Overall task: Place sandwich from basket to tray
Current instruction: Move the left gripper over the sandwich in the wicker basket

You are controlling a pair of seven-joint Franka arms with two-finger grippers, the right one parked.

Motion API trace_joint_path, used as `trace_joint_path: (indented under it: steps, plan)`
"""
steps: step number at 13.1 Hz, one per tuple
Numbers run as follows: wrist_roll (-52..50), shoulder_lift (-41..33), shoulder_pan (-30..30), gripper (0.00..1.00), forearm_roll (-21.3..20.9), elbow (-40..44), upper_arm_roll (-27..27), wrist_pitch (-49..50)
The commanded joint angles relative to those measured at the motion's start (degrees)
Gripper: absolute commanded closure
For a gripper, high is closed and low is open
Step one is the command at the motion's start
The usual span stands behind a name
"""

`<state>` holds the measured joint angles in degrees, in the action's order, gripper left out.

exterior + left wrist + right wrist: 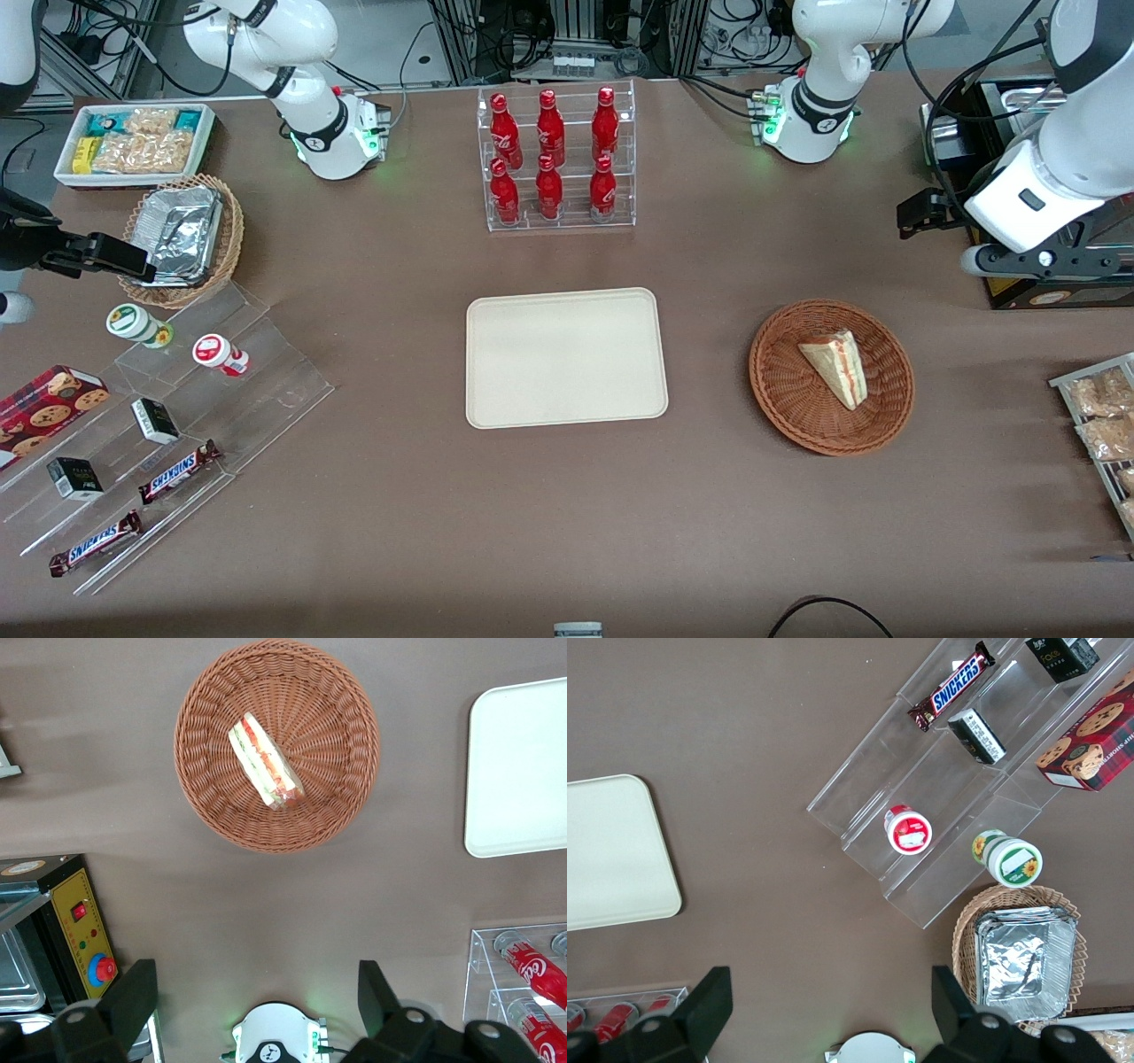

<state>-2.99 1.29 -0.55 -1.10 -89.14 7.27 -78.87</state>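
Observation:
The sandwich (pixel 837 365), a pale wedge with red and green filling, lies on its side in the round reddish-brown basket (pixel 780 390). The cream tray (pixel 567 359) sits bare at the table's middle, beside the basket and toward the parked arm's end. My gripper (pixel 1028 257) hangs high above the table, farther from the front camera than the basket and toward the working arm's end. In the left wrist view the gripper (pixel 255 979) is open and holds nothing. The sandwich (pixel 266 771), the basket (pixel 213 806) and a part of the tray (pixel 518 771) lie well below it.
A clear rack of red bottles (pixel 554 159) stands farther back than the tray. A black box with a red button (pixel 80 930) sits near my gripper. Snack packets on a rack (pixel 1099 416) lie at the working arm's end. Acrylic steps with snacks (pixel 177 416) and a foil-filled basket (pixel 182 239) are at the parked arm's end.

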Motion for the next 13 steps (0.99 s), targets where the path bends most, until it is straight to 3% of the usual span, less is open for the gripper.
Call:
trace_joint_path:
  steps: [1,3,13]
  plan:
    - [1.0,0.4,0.3,0.00,0.2,0.9,-0.2,-1.4]
    - [0.9,0.9,0.3,0.00,0.0,-0.1,-0.5,-2.8]
    - [0.4,-1.8,0.2,0.00,0.1,-25.3,-0.5,-29.5]
